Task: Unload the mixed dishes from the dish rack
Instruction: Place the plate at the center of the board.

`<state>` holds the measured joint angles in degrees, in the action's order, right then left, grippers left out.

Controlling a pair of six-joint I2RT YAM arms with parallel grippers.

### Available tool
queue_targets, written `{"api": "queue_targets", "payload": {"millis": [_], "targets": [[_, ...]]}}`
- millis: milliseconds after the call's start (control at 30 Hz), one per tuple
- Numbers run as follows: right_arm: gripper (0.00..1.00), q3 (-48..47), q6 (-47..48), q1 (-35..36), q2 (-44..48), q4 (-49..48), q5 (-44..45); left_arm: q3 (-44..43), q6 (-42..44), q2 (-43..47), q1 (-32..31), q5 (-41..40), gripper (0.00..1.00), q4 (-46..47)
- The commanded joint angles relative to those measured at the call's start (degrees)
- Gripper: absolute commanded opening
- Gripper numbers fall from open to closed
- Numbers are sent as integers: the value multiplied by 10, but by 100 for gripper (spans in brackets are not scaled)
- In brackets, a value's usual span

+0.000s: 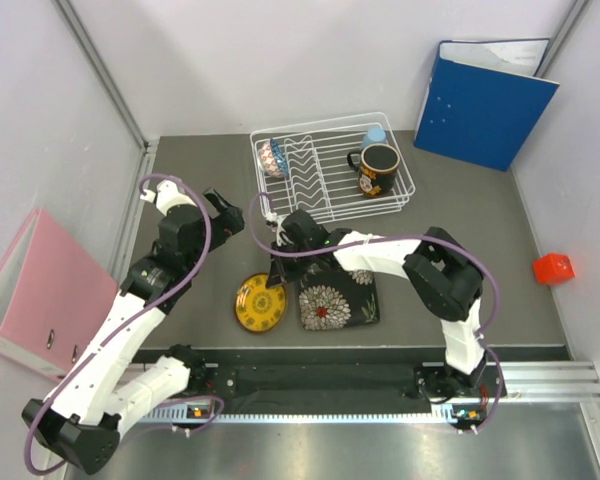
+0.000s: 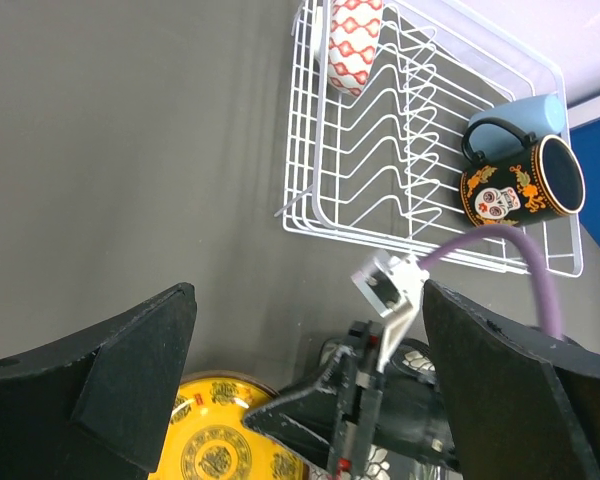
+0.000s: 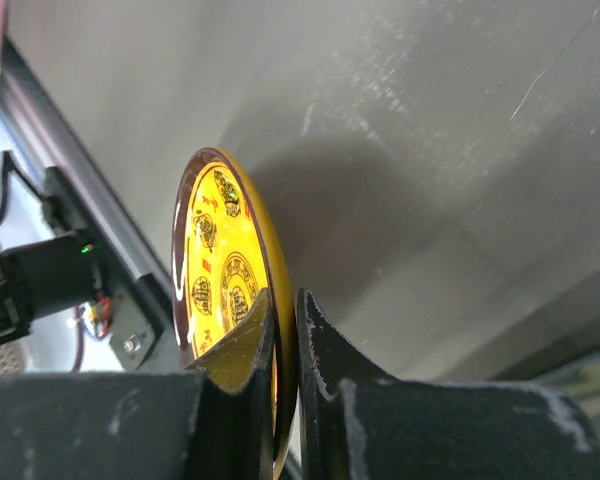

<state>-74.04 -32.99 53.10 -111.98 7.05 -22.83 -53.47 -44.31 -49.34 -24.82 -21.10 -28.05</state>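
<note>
- Yellow plate (image 3: 220,290) is near the near edge of the bench (image 1: 470,230), left of centre. My right gripper (image 1: 276,283) is clenched on its rim, one finger on each face.
- I cannot tell whether the plate touches the bench.
- Black flowered plate (image 1: 338,298) lies flat just right of the yellow one, partly under my right arm.
- My left gripper (image 2: 308,295) hangs released – fingers spread wide, nothing between them – near the rack's left end.
- White wire rack (image 1: 310,180) sits by the far edge. The bowl (image 2: 355,40) stands on edge at its left end.
- The dark mug (image 2: 520,185) is at the rack's right end, with the pale blue cup (image 2: 525,110) just behind it.
</note>
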Motion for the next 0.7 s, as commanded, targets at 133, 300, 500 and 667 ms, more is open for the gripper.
{"api": "queue_targets", "payload": {"millis": [133,300,500,667], "targets": [[23,-60,32,10,-39,24,15,0,13,7,5,10,99,3],[48,-53,36,10,-36,33,28,4,12,7,4,15,99,5],[60,-53,48,10,-8,52,74,9,9,5,4,20,99,10],[61,-63,62,10,22,88,139,13,9,5,4,22,99,12]]}}
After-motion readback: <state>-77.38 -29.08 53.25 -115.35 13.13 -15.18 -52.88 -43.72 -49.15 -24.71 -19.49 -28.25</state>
